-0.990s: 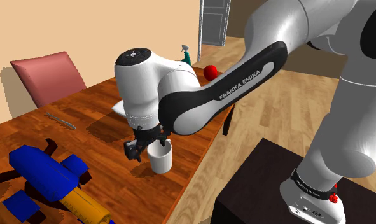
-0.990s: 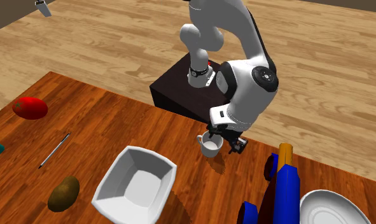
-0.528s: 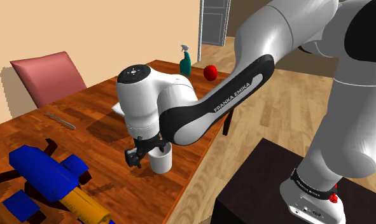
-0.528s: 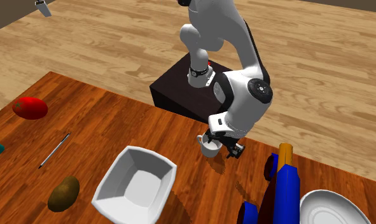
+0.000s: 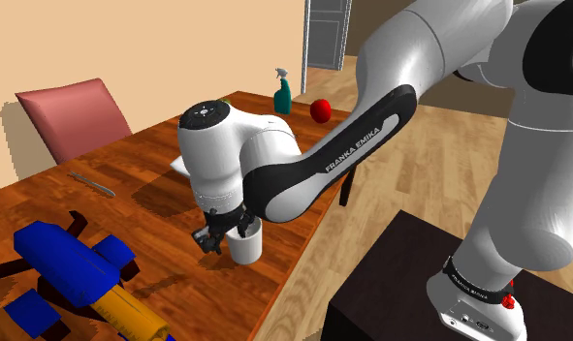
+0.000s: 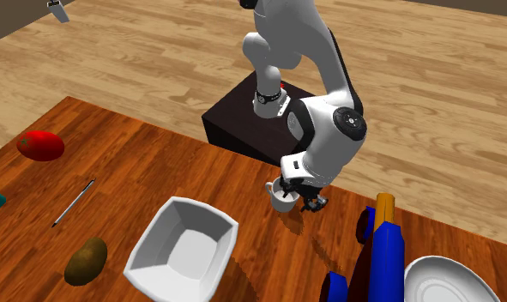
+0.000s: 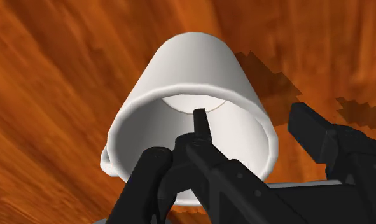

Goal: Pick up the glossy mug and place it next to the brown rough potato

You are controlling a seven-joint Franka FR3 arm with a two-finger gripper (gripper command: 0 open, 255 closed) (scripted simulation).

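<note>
Currently the white mug (image 5: 247,244) stands upright on the wooden tabletop (image 5: 129,189), close to the edge nearest the dark stand (image 5: 400,281). Jaws: spread, set astride the mug's wall. In the wrist view one black finger (image 7: 201,130) sits inside the mug (image 7: 193,70) and the second finger (image 7: 317,130) outside it, and neither is seen pressing the wall. Mug not lifted. In the second exterior view the brown potato (image 6: 86,261) lies toward the near left, well apart from the mug (image 6: 281,202), with a white bowl (image 6: 161,236) between them.
</note>
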